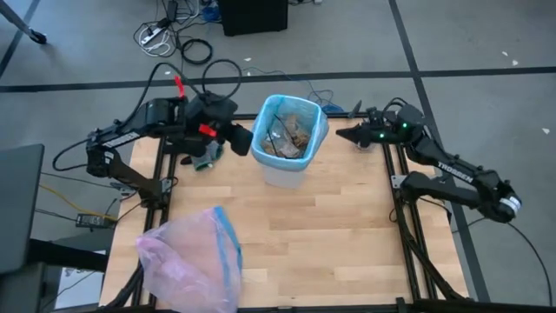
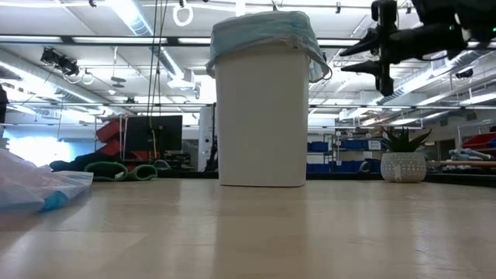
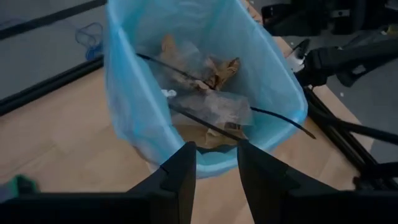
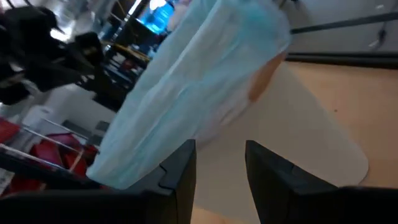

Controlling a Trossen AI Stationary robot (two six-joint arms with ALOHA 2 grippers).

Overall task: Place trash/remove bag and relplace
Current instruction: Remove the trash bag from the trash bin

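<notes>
Flanking the lined bin (image 1: 289, 148) near the counter's (image 1: 347, 226) far edge, the left claw (image 3: 214, 163) and right claw (image 4: 219, 163) hover spread, holding nothing; trash (image 3: 205, 93) fills the bag (image 3: 134, 93).

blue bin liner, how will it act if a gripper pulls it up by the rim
The blue liner looks thin and crinkly, so it will probably bunch and stretch rather than lift stiffly. The crumpled paper and plastic inside seem light, though the thin black wires could snag or pierce it. The white bin may lift or tip with it.
</notes>
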